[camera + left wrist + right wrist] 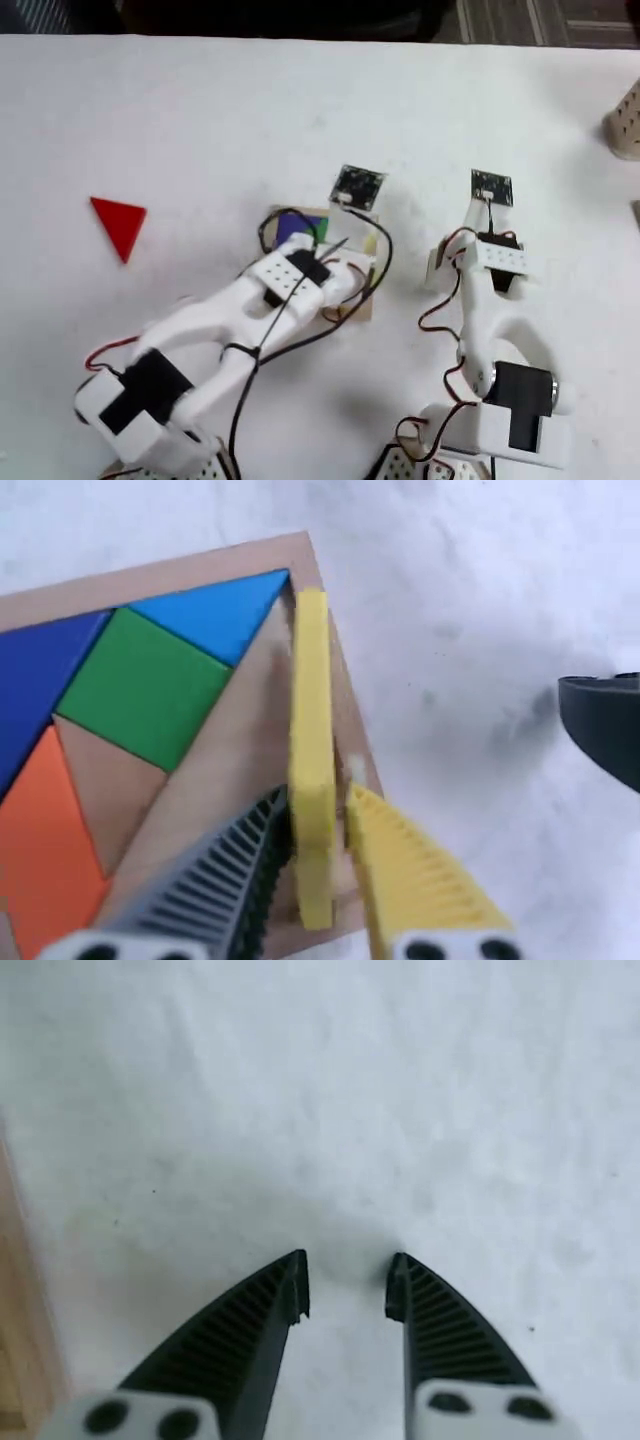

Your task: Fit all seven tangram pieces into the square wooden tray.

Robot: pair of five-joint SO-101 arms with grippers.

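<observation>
The square wooden tray holds a dark blue piece, a light blue triangle, a green square and an orange piece. Bare wood shows between them. My left gripper is shut on a yellow piece, held on edge over the tray's side by the rim. In the high view the left arm covers most of the tray. A red triangle lies on the table far to the left. My right gripper hangs open over bare table beside the tray's edge.
The right arm stands just right of the tray, and a dark part of it appears in the left wrist view. A beige perforated object sits at the far right edge. The white table is open at the back and left.
</observation>
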